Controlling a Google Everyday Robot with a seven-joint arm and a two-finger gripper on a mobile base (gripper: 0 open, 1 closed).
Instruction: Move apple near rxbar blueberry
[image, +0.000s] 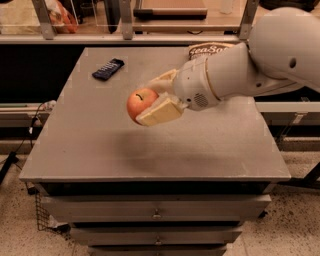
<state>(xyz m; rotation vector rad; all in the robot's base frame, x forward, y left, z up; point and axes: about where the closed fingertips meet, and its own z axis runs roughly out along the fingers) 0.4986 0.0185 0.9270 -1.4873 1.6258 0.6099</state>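
Apple gripped in hand over grey table, rxbar blueberry at far left, shelving behind

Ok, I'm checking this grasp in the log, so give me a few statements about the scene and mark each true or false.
1. The gripper is shut on the apple. True.
2. The apple rests on the table. False: it is held clear of the tabletop, with a shadow on the surface below it.
3. The rxbar blueberry lies flat near the table's far left corner, apart from the apple. True.
4. The chip bag lies right beside the rxbar blueberry. False: it is at the far right of the table, partly hidden behind the arm.
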